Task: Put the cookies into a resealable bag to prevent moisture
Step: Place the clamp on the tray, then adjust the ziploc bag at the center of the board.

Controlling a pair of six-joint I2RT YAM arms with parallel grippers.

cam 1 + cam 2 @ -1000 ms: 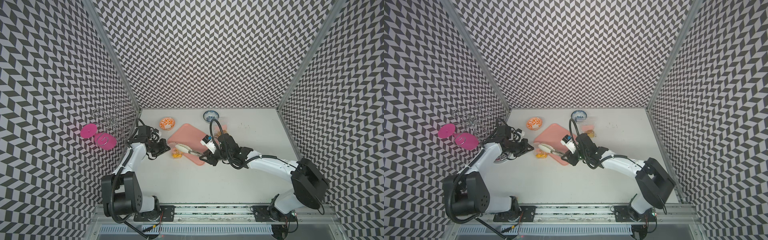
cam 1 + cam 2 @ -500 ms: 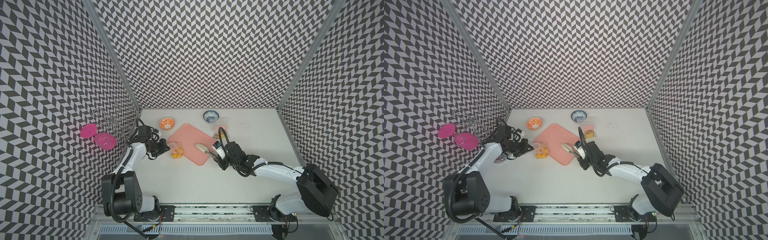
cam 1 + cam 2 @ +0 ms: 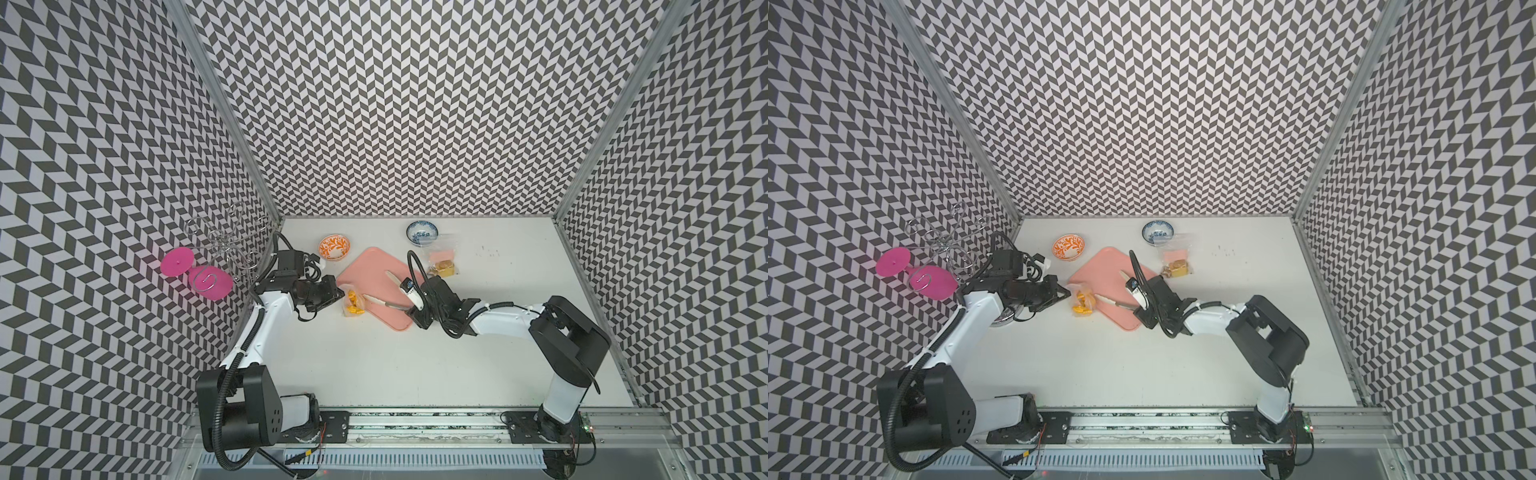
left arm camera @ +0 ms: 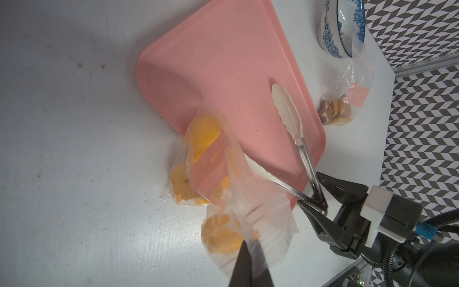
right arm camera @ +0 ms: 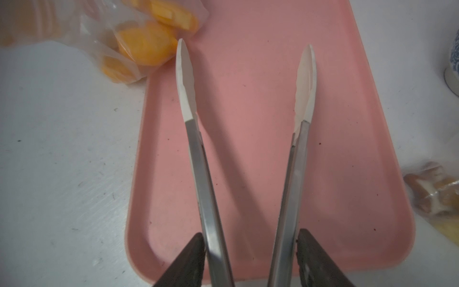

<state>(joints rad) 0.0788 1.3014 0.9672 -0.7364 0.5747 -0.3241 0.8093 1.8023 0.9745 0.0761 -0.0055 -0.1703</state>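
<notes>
A clear resealable bag (image 3: 353, 301) (image 3: 1082, 302) (image 4: 233, 188) lies at the left corner of the pink tray (image 3: 374, 266) (image 4: 211, 62) (image 5: 248, 74). Yellow-orange cookies (image 4: 206, 135) (image 5: 146, 47) fill it. My left gripper (image 3: 340, 293) (image 4: 247, 246) is shut on the bag's rim. My right gripper (image 3: 415, 311) (image 5: 250, 236) (image 4: 313, 193) holds metal tongs (image 3: 378, 301) (image 5: 198, 161) by the handles. Their white tips are spread wide over the tray. One tip touches the bag's film, the other lies on bare tray.
A second clear bag (image 3: 442, 266) (image 5: 437, 196) with brown and yellow biscuits lies right of the tray. An orange-patterned bowl (image 3: 334, 247) and a blue-patterned bowl (image 3: 422, 232) stand at the back. A wire rack with pink glasses (image 3: 195, 270) is at the left wall.
The right arm drew the tongs away from the bag to the right, then came partly back left. The tongs have sprung from closed to wide apart. The left arm stayed put.
</notes>
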